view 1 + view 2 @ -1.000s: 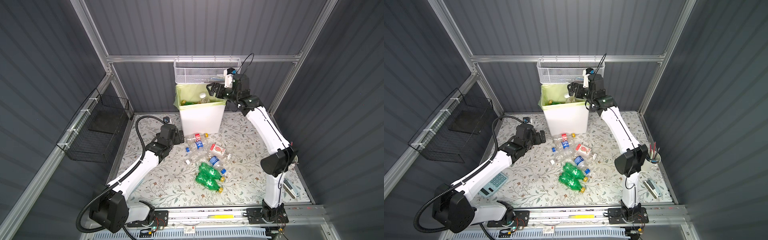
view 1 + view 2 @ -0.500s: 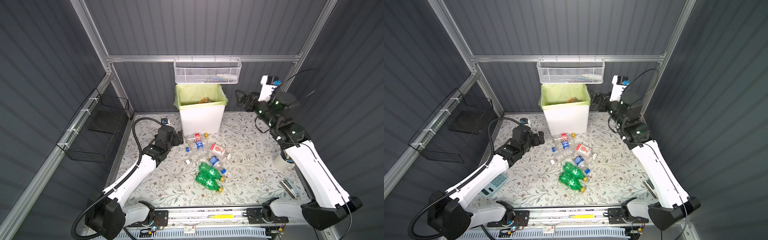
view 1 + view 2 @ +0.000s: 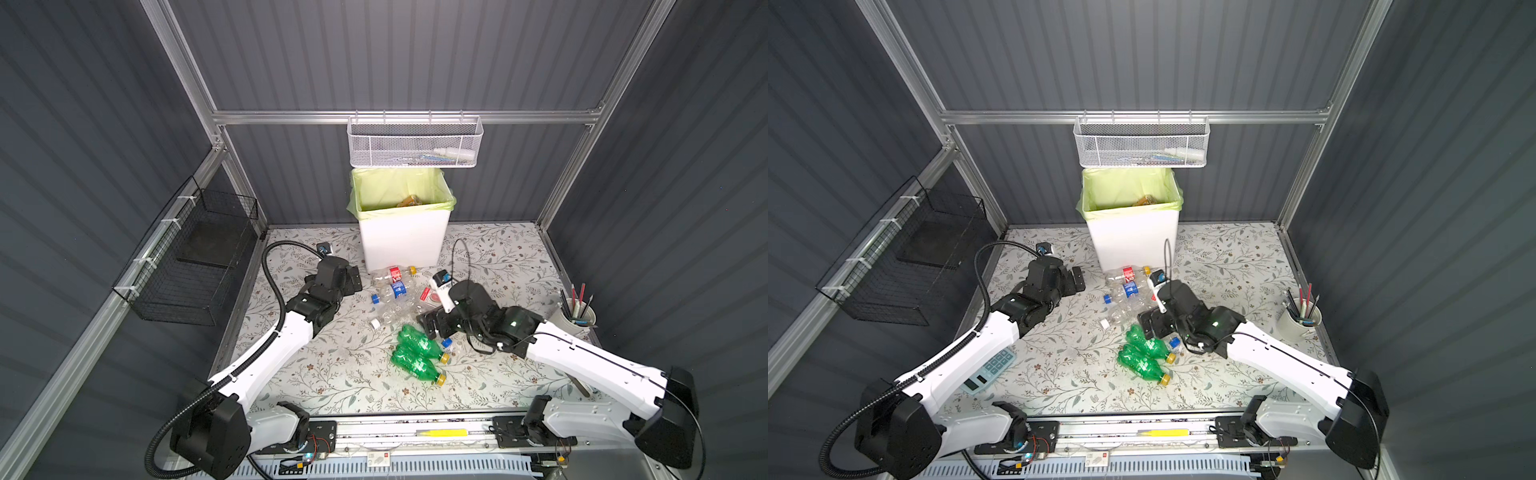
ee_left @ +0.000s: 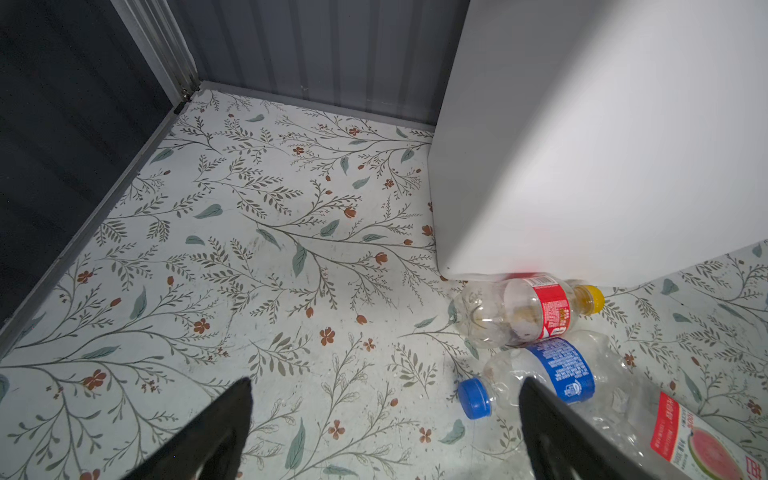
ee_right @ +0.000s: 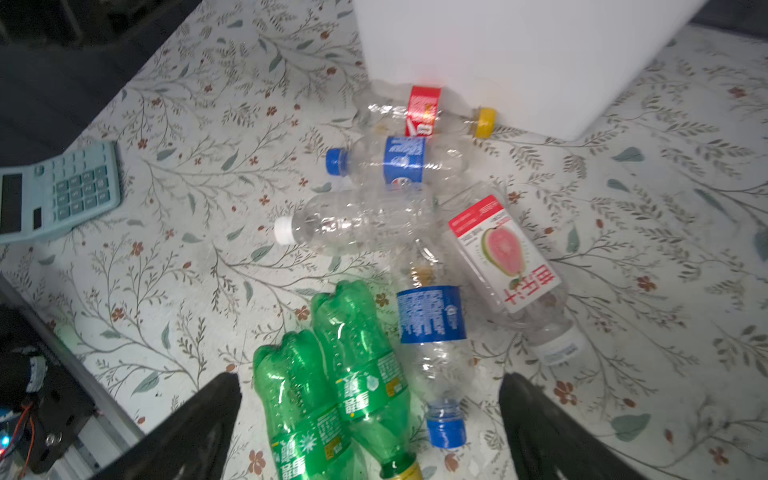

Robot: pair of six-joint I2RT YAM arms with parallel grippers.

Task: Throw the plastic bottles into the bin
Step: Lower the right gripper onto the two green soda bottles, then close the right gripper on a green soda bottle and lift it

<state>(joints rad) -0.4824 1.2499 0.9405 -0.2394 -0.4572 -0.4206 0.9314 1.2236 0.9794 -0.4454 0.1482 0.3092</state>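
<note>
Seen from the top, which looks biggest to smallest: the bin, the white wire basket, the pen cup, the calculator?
In a top view:
1. bin
2. white wire basket, which hangs higher, nearer the camera
3. pen cup and calculator look alike; the calculator lies partly under the left arm

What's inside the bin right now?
Inside the bin, against the yellow-green liner, one amber item shows just above the front rim. Anything deeper is hidden by the bin's front wall.

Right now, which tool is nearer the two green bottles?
Right. The right tool, open, hovers at the base ends of the green bottles. The left tool, also open, sits farther off, near the front left corner of the bin.
</note>
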